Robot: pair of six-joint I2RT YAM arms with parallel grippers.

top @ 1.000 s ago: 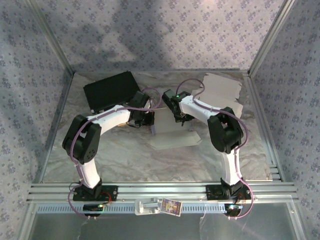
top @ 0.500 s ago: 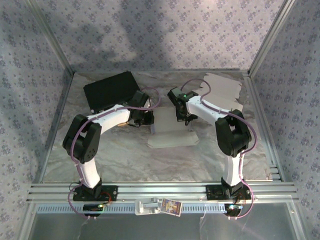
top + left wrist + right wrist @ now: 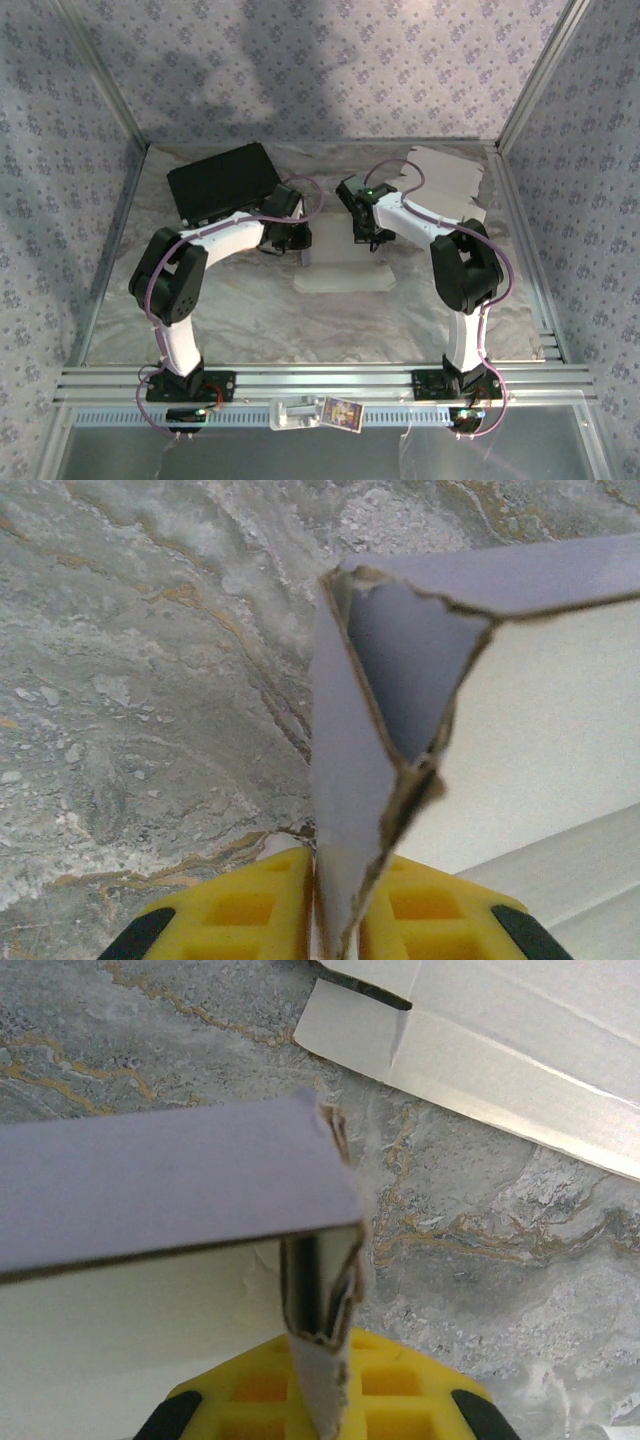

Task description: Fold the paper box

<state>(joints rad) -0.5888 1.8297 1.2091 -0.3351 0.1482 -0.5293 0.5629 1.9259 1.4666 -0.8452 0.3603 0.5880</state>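
The paper box (image 3: 345,272) is pale cardboard, partly folded, lying mid-table between both grippers. My left gripper (image 3: 304,245) is letting go of its left end. In the left wrist view an upright side flap (image 3: 345,780) with a torn edge stands between the yellow fingers (image 3: 240,905), which sit close on both sides; the gripper (image 3: 338,870) is slightly open around it. My right gripper (image 3: 373,240) holds the right end. In the right wrist view it (image 3: 318,1350) is shut on a folded corner flap (image 3: 320,1370) under a raised wall (image 3: 150,1185).
A black box (image 3: 222,180) lies at the back left, just behind the left arm. A second flat cardboard sheet (image 3: 450,182) lies at the back right, with its edge (image 3: 500,1040) also in the right wrist view. Metal frame rails border the marbled table (image 3: 250,310).
The right arm has shifted slightly to the right. The box's front panel has come in and looks narrower. The left fingers have eased slightly around the flap.
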